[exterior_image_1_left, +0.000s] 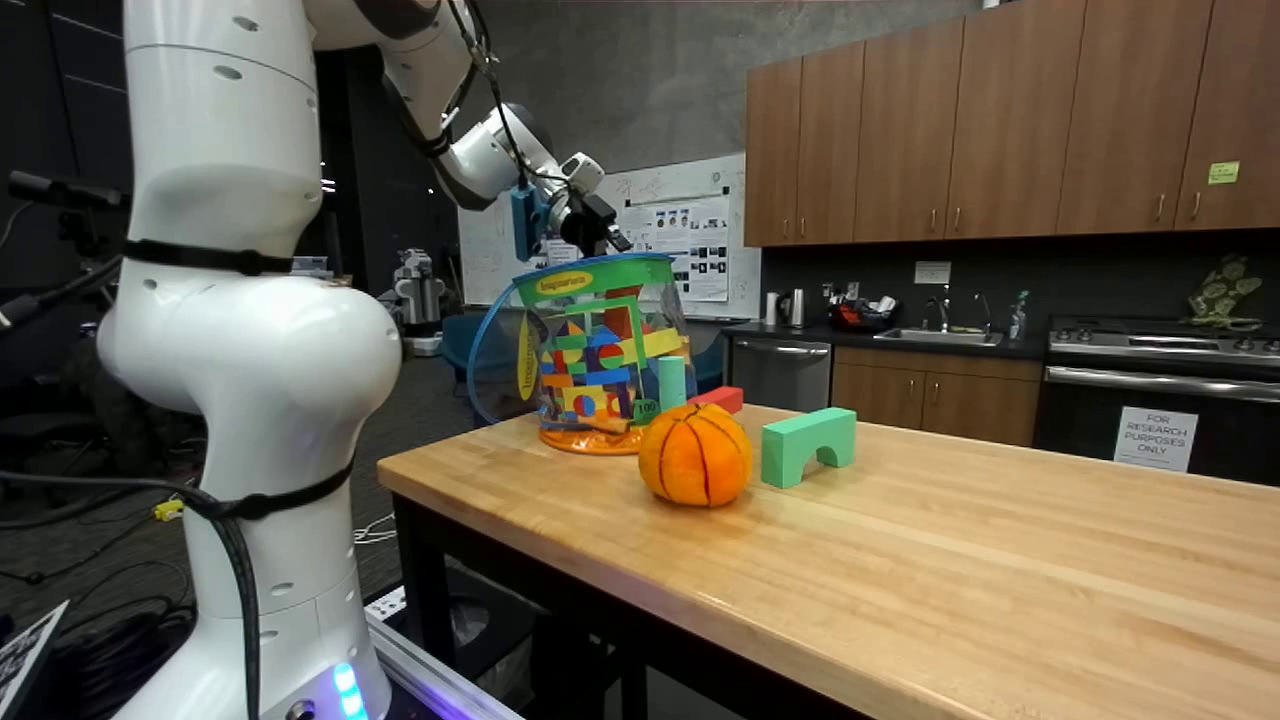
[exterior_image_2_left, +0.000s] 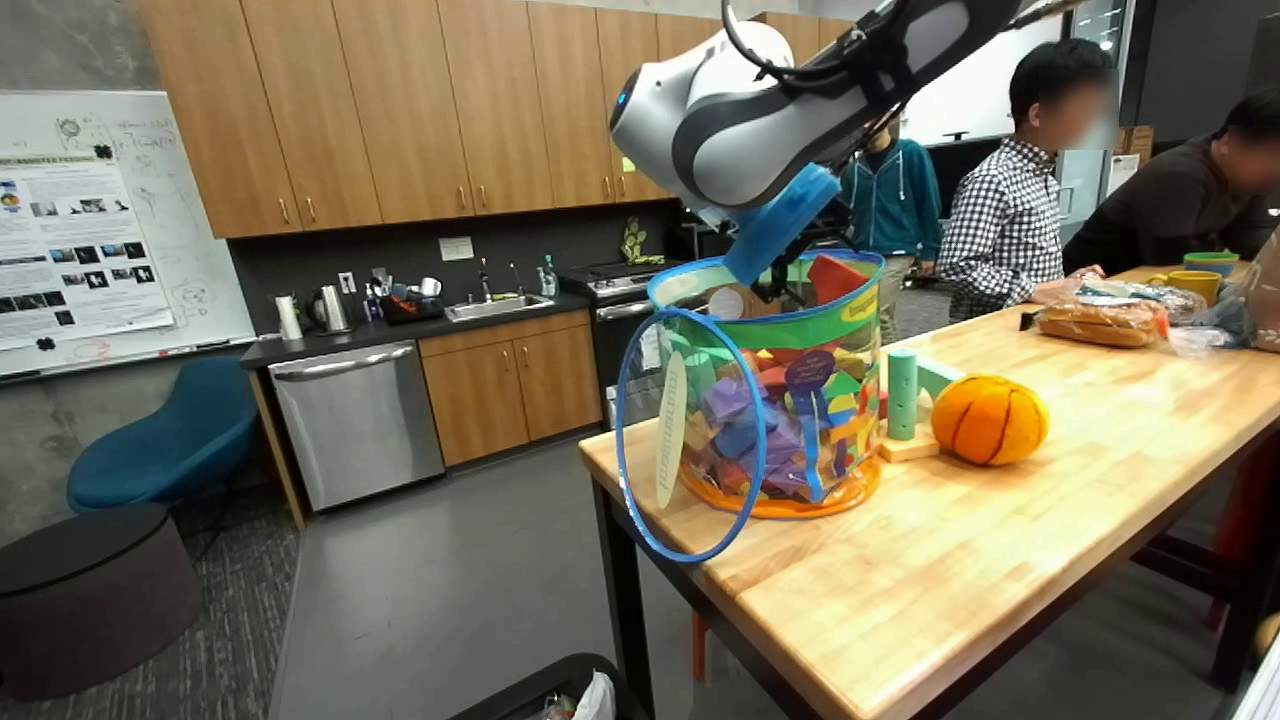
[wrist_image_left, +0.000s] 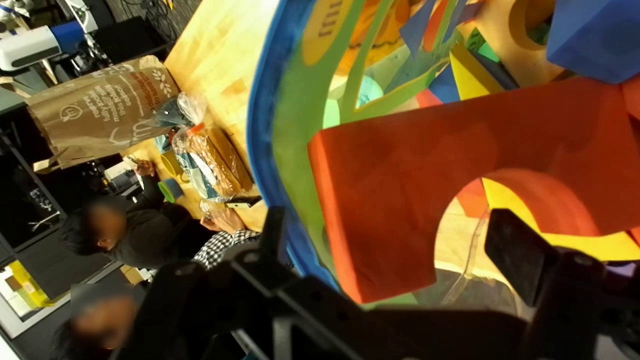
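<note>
A clear tub with a blue rim and green band stands on the table, filled with colored blocks. My gripper is at its mouth, tilted, with the fingers wide apart. Closest to it is a red arch block, lying high in the tub near the rim. In the wrist view one leg of the arch appears between the fingers, with gaps on both sides. One finger overlaps the arch's opening. Blue and yellow blocks lie beyond.
The tub's round blue-edged lid hangs beside it. Nearby stand a green cylinder, an orange stuffed ball, a green arch and a red block. Bread and a paper bag are farther along, near seated people.
</note>
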